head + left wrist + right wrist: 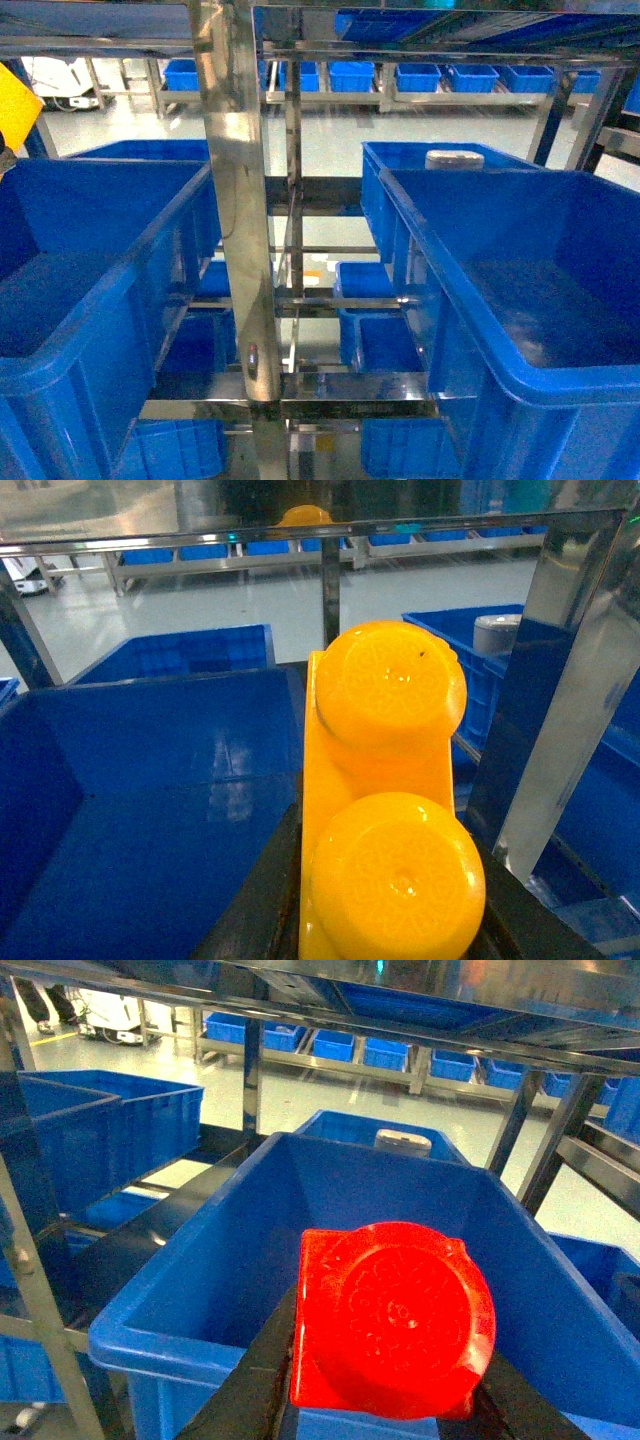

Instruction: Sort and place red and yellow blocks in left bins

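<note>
Views compared: only in the head view were both front crates seen together, a left bin point(90, 300) and a right bin point(520, 290) parted by a steel rack post point(240, 200); of the blocks, just a yellow corner point(18, 105) was caught at the far left edge, and no gripper body was shown.
Left wrist view: the yellow block point(385, 810) was shown close up with its two round studs towards the camera, one above the other, over the inner right edge of the left bin point(150, 800).
Right wrist view: the red block point(390, 1320) was shown with its single stud facing the camera, above the near rim of a blue bin point(400, 1190).
Yellow block and fingers: the block was pinched between the dark fingers point(255, 900) of the left gripper point(385, 920), one finger pressed against each side.
Red block and fingers: the block was held between the dark fingers point(250, 1380) of the right gripper point(385, 1400), which were closed against its lower sides.
Other items: a pale cylindrical object point(454, 158) was seen in the rear right crate; further blue crates point(420, 75) were ranged on distant shelving.
Writing: a faint moulded pattern was seen on the stud faces, but nothing could be read.
</note>
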Robot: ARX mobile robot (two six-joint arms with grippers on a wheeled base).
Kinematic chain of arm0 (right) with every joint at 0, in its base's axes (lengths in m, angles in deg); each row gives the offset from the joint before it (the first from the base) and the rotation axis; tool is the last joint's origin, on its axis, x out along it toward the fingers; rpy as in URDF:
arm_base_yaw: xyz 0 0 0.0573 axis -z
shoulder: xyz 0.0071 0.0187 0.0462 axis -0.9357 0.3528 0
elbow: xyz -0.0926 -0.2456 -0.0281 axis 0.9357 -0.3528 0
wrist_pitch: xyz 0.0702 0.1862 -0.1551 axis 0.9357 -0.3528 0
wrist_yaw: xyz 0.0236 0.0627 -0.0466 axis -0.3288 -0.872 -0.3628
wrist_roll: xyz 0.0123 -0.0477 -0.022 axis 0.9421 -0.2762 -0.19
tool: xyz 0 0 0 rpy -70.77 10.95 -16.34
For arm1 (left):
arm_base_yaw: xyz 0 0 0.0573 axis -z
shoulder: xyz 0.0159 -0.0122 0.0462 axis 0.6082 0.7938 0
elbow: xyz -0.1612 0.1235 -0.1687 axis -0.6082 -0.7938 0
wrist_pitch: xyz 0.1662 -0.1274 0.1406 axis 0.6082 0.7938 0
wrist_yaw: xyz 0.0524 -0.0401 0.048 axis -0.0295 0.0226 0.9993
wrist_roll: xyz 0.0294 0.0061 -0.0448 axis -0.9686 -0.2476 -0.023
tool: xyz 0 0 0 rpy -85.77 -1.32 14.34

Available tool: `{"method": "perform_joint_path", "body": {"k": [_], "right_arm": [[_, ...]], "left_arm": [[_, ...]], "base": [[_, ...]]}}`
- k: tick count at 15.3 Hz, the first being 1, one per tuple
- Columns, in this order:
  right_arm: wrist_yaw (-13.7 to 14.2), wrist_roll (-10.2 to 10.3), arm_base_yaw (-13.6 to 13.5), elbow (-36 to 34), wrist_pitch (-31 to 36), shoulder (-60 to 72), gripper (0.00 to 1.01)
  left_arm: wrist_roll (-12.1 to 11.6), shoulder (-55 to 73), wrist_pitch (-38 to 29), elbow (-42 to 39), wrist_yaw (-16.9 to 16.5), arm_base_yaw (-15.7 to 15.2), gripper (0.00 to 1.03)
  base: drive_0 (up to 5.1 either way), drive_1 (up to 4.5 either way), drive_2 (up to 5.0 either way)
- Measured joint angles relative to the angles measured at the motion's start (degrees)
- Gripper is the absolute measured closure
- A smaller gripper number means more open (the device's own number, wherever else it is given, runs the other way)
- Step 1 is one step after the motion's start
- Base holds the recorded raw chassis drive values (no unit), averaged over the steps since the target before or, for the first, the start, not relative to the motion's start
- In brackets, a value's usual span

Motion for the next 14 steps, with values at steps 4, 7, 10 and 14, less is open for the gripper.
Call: {"method": "perform_joint_path", "body": {"k": [4,7,10,14], "right_arm": [[-2.6,-1.5,0.4,3.6,14.0,19.1,0.73],[-5.0,-4.5,0.3,15.5,23.5,45.9,0.73],[-4.7,-6.4,0.4,25.8,25.0,61.1,0.73],[-4.7,-6.5,-0.2,36.4,17.7,71.9,0.73]], "left_arm": [[0.0,0.0,0.0,0.0,0.0,0.0,0.77],[0.0,0.0,0.0,0.0,0.0,0.0,0.77],[0.0,0.0,0.0,0.0,0.0,0.0,0.77],[0.0,0.0,0.0,0.0,0.0,0.0,0.77]], "base": [[0.0,0.00,0.0],[0.0,0.00,0.0],[0.0,0.00,0.0],[0.0,0.00,0.0]]}}
